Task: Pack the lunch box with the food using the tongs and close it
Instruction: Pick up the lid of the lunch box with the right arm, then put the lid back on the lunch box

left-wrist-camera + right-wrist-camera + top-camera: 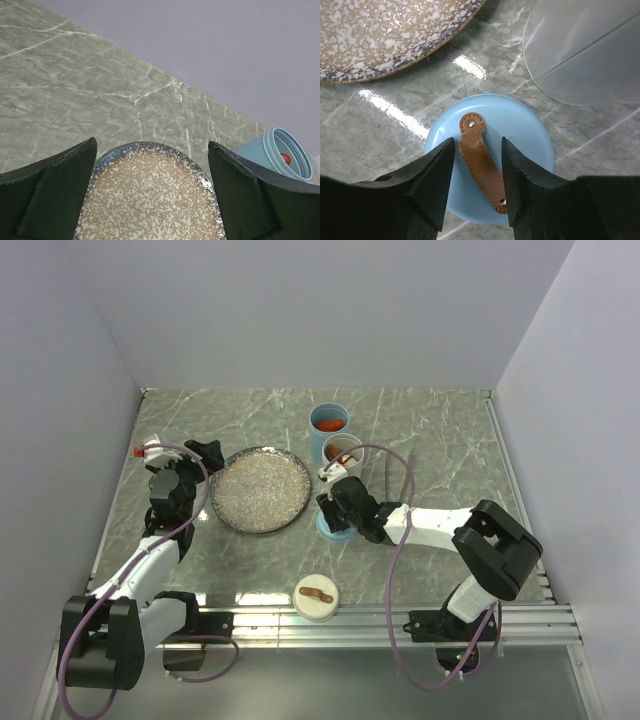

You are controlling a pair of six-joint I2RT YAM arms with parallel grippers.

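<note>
Looking down the right wrist camera, I have the right tool (477,145) about half open and straddling the brown strap (479,160) of the blue lid (525,130), which lies flat on the bench (440,430) just off the plate's (262,490) near-right rim; 1 finger sits against the strap's edge, the other shows a sliver of gap, so I judge nothing is gripped yet. The left tool (152,146) hangs at the plate's left rim, spread fully wide, holding nothing. The food (285,159) sits in 2 cups beyond the plate's right edge: red and orange bits in the blue cup (257,150), something brown in the cream cup (334,438). I think the tongs (388,468) are the faint thin grey lines right of the plate, past the cups. A white lid (303,602) rests nearer me than the plate. I expect the blue lid to be light, stiff and smooth, the strap soft and stitched, pinned at both ends; the middle of its span is where I would pinch, so the lid hangs level.
</note>
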